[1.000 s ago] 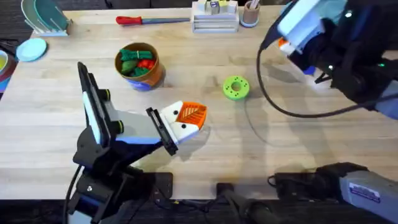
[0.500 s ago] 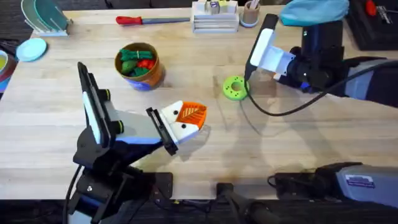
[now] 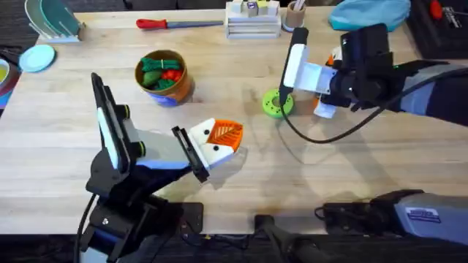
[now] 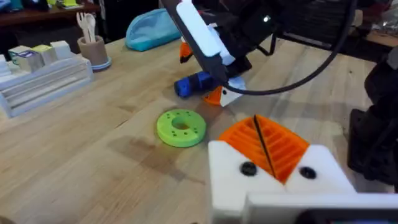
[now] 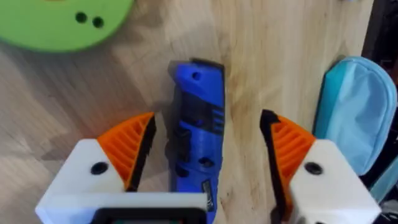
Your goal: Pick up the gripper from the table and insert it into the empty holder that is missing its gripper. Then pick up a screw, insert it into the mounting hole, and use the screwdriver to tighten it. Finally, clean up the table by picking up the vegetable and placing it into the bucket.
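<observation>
Two risks stand out from overhead: the right gripper (image 3: 327, 86) hangs low over the table just beside the green disc (image 3: 277, 103), and a skewed closure could roll the screwdriver away or nudge the disc. The left gripper (image 3: 219, 143) rests near the table's middle, jaws together with nothing visibly between them. The bucket (image 3: 164, 76) already holds bunched vegetables.

From the left wrist view, the screwdriver (image 4: 194, 84) lies flat on the wood beyond the green disc, half under the right arm (overhead hides it almost wholly).

From the right wrist view, the orange pads (image 5: 129, 147) stand wide apart on either side of the screwdriver, neither touching it; the blue body sits nearer one pad, so an off-centre squeeze might twist it. I judge the grasp not yet made.
</observation>
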Motion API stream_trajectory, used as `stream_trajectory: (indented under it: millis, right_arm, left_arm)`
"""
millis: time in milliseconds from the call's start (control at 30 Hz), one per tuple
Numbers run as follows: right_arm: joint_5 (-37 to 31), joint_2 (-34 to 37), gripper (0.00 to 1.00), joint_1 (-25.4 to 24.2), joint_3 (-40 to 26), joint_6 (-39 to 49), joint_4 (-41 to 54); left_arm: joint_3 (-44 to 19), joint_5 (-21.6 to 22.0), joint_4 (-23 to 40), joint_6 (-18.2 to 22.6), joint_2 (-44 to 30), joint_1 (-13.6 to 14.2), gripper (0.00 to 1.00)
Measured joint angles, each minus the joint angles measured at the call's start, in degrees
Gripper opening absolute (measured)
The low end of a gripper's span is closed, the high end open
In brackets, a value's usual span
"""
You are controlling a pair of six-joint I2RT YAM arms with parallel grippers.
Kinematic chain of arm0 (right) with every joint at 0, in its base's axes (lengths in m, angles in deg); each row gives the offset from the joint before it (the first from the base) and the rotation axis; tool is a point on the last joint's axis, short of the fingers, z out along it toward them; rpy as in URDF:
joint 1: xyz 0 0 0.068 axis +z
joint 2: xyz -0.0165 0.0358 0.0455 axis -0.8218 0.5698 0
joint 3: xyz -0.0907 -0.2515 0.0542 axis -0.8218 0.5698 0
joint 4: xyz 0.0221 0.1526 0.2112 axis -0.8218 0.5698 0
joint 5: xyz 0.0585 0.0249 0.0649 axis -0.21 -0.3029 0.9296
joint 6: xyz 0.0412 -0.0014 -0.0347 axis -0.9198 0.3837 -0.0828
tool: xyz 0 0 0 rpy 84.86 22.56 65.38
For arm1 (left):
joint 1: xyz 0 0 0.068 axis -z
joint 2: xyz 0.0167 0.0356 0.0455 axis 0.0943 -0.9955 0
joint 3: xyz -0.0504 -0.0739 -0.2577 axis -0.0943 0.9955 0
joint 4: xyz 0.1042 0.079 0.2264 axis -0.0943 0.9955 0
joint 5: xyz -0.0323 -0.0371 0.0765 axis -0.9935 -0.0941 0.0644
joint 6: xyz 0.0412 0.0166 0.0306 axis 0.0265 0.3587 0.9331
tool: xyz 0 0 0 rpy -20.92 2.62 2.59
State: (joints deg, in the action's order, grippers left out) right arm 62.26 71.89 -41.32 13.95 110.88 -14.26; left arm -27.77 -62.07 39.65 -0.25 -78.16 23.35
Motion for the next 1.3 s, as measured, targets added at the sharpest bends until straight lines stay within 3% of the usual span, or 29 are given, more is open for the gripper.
stream_trajectory:
  millis: [300, 467, 500, 533, 667, 700, 733, 1100, 1167, 1300]
  right_arm:
    - [-0.19, -2.28, 0.991, 2.76, 0.02, -14.04, 1.87]
    - [-0.09, -9.06, 0.991, 2.76, 0.07, -23.74, 1.9]
    - [-0.01, -10.83, 0.991, 2.76, 0.07, -25.36, 1.88]
    - [0.03, -12.65, 0.991, 2.76, 0.07, -26.95, 1.9]
    - [0.48, -19.65, 0.991, 2.76, 0.07, -34.56, 1.88]
    - [0.66, -21.21, 0.992, 2.76, 0.07, -36.94, 1.91]
    - [0.69, -22.99, 0.992, 2.76, 0.07, -39.96, 1.94]
    - [1.09, -31.13, 0.991, 2.76, 0.07, -63.43, 2.1]
    - [1.5, -31.12, 0.991, 2.76, 0.07, -65.59, 2.28]
    - [4.81, -31.12, 0.992, 2.76, 0.07, -68.2, 2.25]
  left_arm:
    - [0.0, 0.0, 0.0, 0.0, -0.02, 0.0, 0.004]
    - [0.0, 0.02, 0.0, 0.04, -0.02, 0.0, 0.015]
    - [0.0, 0.1, -0.03, 0.21, -0.02, 0.0, 0.092]
    - [0.0, 0.11, -0.03, 0.19, -0.02, 0.0, 0.229]
    - [0.0, 0.15, -0.02, 0.22, -0.02, 0.0, 0.855]
    - [0.0, 0.14, 0.0, -0.01, -0.02, 0.0, 0.956]
    - [0.0, 0.15, -0.01, 0.01, -0.01, 0.0, 0.983]
    - [-0.34, 1.19, 0.48, 0.02, -0.02, 0.0, 0.991]
    - [-2.05, 3.17, 3.79, 0.01, -0.02, 0.0, 0.991]
    - [-10.64, 10.91, 17.36, 0.02, -0.04, 0.0, 0.991]
